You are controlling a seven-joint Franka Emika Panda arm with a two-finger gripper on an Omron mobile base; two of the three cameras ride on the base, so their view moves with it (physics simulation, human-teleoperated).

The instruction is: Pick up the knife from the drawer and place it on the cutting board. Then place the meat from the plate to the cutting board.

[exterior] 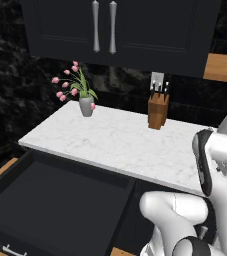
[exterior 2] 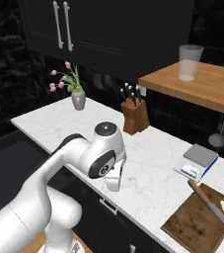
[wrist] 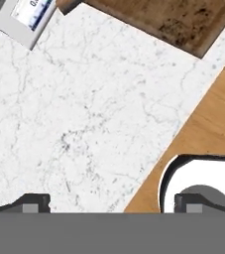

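The knife, with its light wooden handle and grey blade, lies across the dark brown cutting board at the counter's right end. In the hand view, the board's corner shows at the top. My gripper is open, holds nothing, and hangs over the white counter near its front edge, well apart from the board. The wide black drawer stands pulled out at the lower left, and I see nothing inside it. The meat and its plate are out of view.
A wooden knife block and a vase of pink flowers stand at the back of the marble counter. A small grey scale sits behind the board. A glass rests on the wooden shelf.
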